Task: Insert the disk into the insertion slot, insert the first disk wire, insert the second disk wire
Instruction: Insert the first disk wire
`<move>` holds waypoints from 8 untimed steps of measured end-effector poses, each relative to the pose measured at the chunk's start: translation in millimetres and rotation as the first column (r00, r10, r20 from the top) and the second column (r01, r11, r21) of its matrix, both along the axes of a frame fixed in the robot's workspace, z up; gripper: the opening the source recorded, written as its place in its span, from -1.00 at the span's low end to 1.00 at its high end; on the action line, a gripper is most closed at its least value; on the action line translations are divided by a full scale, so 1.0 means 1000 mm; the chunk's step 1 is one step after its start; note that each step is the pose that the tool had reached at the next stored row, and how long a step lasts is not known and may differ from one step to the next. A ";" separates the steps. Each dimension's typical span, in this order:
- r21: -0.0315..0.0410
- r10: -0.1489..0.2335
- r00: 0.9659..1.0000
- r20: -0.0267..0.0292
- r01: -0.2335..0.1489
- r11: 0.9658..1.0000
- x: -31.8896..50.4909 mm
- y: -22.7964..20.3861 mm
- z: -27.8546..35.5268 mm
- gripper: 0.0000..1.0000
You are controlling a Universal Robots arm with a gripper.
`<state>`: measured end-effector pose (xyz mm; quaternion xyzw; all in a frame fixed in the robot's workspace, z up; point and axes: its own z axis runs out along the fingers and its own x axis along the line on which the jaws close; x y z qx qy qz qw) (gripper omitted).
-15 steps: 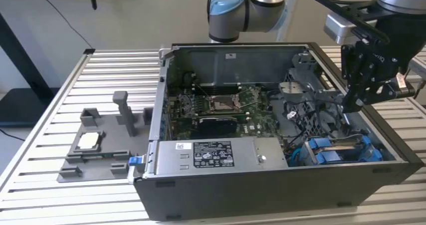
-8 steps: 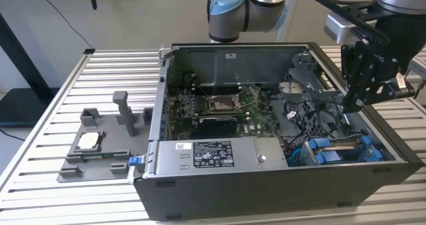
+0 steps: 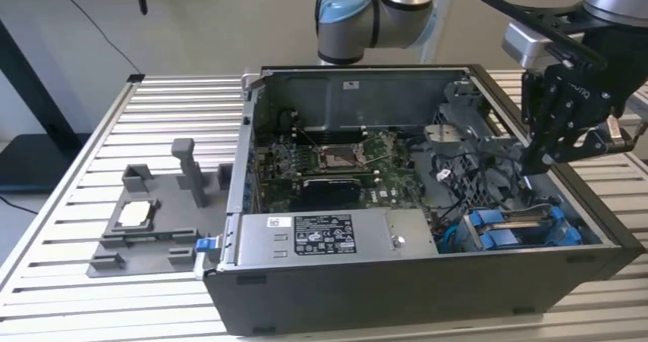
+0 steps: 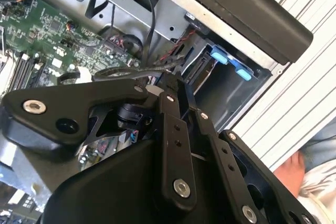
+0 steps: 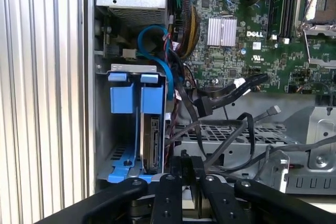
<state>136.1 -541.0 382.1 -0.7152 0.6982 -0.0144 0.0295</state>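
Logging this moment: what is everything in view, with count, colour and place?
Computer case: one, black, open-topped, on the table.
Table: one, silver slats, under everything.
Motherboard: one, green, on the case floor.
Power-supply box: one, silver, labelled, along the case's near wall.
Insertion slot: one, grey sheet metal, in the case's near corner at the exterior view's right.
Carriers: two, blue, side by side in the insertion slot.
Cables: several, mostly black, loose between motherboard and slot.
Fixture: one, grey, on the table at the exterior view's left of the case.
Arm: one, grey and blue, behind the case.
Pincer: one, black, over the case's right side in the exterior view.
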 end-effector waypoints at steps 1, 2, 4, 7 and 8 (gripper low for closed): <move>0.000 0.000 1.000 -0.005 0.000 1.000 0.0016 -0.0003 -0.0009 -0.62; 0.000 0.000 1.000 -0.007 0.000 1.000 0.0027 -0.0007 -0.0017 -0.62; 0.000 0.000 1.000 -0.009 0.000 1.000 0.0044 -0.0012 -0.0030 -0.62; 0.000 0.000 1.000 -0.011 0.000 1.000 0.0065 -0.0019 -0.0047 -0.62; 0.000 0.000 1.000 -0.011 0.000 1.000 0.0070 -0.0020 -0.0050 -0.62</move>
